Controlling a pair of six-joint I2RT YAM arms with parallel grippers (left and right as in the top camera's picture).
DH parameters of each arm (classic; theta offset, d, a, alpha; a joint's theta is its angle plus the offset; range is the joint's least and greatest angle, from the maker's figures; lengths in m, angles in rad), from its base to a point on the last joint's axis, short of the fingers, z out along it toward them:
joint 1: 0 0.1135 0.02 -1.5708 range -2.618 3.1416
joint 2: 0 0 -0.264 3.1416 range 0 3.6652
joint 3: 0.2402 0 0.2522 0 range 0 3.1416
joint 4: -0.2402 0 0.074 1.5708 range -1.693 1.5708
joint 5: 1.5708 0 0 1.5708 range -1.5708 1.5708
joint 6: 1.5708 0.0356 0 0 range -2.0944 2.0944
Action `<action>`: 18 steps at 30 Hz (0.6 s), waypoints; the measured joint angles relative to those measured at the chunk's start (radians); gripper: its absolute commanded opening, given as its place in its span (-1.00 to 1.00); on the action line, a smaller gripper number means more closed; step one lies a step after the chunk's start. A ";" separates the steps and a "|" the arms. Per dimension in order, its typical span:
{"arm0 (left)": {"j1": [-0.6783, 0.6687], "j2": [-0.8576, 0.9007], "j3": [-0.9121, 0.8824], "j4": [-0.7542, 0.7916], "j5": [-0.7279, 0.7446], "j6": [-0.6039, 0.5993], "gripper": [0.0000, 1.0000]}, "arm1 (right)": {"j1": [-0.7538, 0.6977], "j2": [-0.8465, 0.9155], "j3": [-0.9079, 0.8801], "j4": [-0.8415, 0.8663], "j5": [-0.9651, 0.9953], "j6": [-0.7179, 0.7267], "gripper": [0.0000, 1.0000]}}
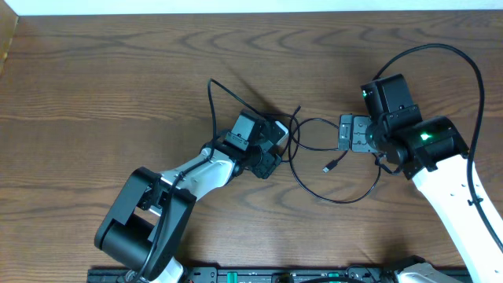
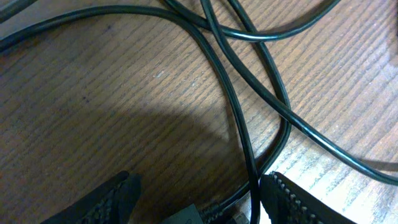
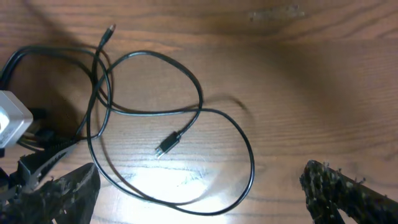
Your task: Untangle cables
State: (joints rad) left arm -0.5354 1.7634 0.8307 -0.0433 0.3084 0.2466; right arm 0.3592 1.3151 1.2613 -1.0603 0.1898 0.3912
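straddling the cable [image 2: 239, 124] at the loop's nine o'clock, the left gripper [image 2: 199, 183] is hovering unclenched, needing a pinch; right gripper [image 3: 199, 180] also released.

Overhead: straight down on brown wooden table [image 1: 118, 63]. Both wrist views: left low and close, right higher and wider, sharing thin black cable [image 2: 283, 115] loops.

**Black cable** [image 3: 200, 96]: one thin, glossy cord lying flat on the wood in loose, overlapping loops. The widest loop bulges toward 5 o'clock. Its strands cross one another at the 9 o'clock side of the tangle. The **flat plug** [image 3: 166, 145] rests inside the wide loop, and the **small tip** [image 3: 109, 29] points to 12 o'clock. A **white block** [image 3: 11, 121] sits at 9 o'clock; it belongs to the left gripper.
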 measured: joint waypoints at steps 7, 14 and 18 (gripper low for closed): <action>-0.043 -0.005 0.001 -0.011 -0.026 -0.011 0.37 | 0.000 0.000 0.000 0.014 0.003 -0.006 0.99; -0.085 -0.007 0.002 -0.026 -0.031 -0.013 -0.60 | 0.000 0.000 0.000 0.019 0.006 -0.013 0.98; -0.088 -0.007 0.002 -0.040 -0.038 -0.019 -0.85 | -0.014 0.000 0.000 0.021 0.007 -0.013 0.99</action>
State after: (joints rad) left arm -0.6231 1.7561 0.8330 -0.0837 0.2703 0.2279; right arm 0.3450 1.3151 1.2613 -1.0397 0.1967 0.3779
